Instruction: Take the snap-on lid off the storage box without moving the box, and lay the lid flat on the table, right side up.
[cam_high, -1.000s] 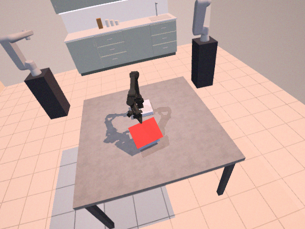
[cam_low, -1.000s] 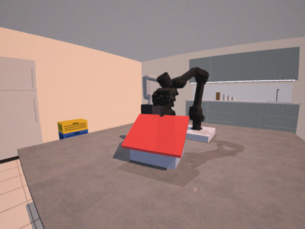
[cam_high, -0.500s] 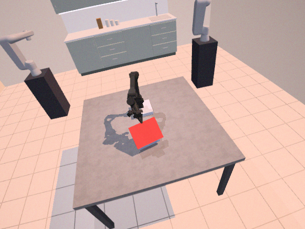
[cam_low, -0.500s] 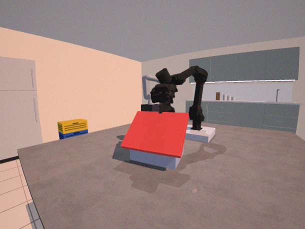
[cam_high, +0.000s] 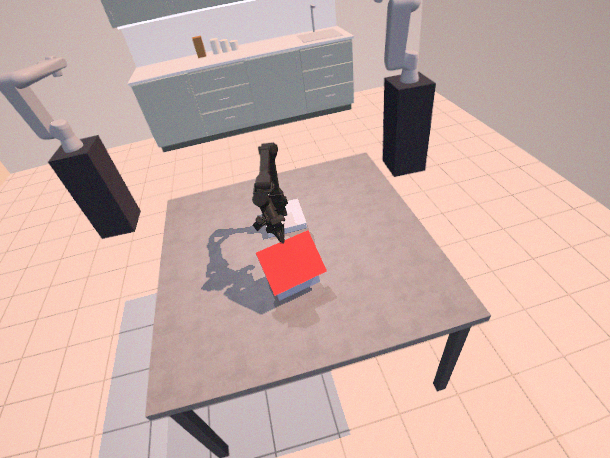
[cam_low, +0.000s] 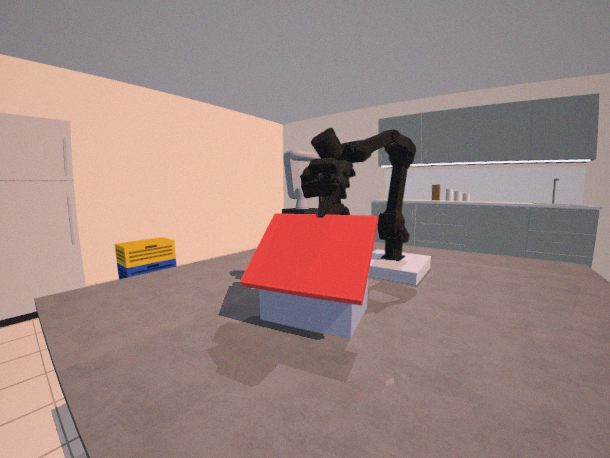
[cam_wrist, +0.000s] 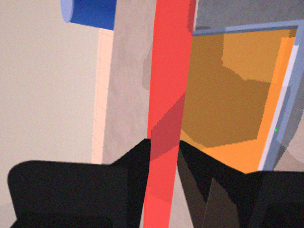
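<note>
The red lid is tilted steeply above the storage box, its edge on the arm's side raised and its far edge low, near the box's top rim. The blue-grey box stands on the table, mostly hidden under the lid in the top and exterior views. In the wrist view its orange inside shows beside the lid. My gripper is shut on the lid's raised edge. Whether the low edge touches the box is unclear.
The arm's white base plate is on the table behind the box. Two grey arms on black pedestals stand on the floor beyond the table. Yellow and blue crates are off to the left.
</note>
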